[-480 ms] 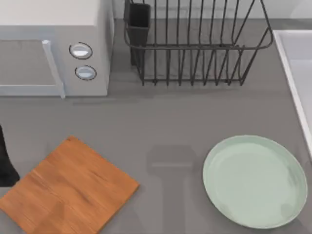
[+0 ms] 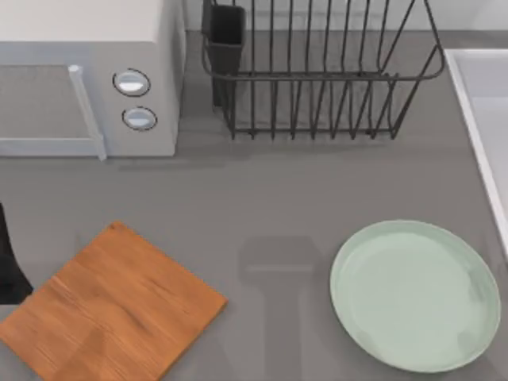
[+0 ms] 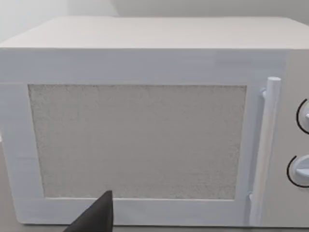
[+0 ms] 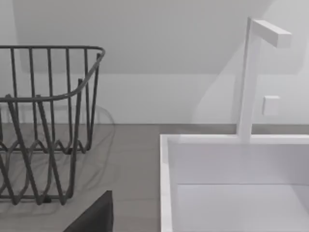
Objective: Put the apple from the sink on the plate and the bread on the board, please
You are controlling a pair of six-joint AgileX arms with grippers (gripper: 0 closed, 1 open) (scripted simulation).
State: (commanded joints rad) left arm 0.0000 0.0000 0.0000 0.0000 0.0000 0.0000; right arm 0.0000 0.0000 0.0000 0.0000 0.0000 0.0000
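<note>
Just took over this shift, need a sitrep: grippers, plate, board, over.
Left arm parked at table's left edge. Plate bare, board bare, sink at right. Nothing in the way.

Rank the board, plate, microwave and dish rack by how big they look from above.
1. Dish rack
2. Microwave, cut off by the frame
3. Board and plate, which look alike

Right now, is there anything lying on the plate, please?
No, the plate lies bare on the table in the top view, nothing on it.
</note>
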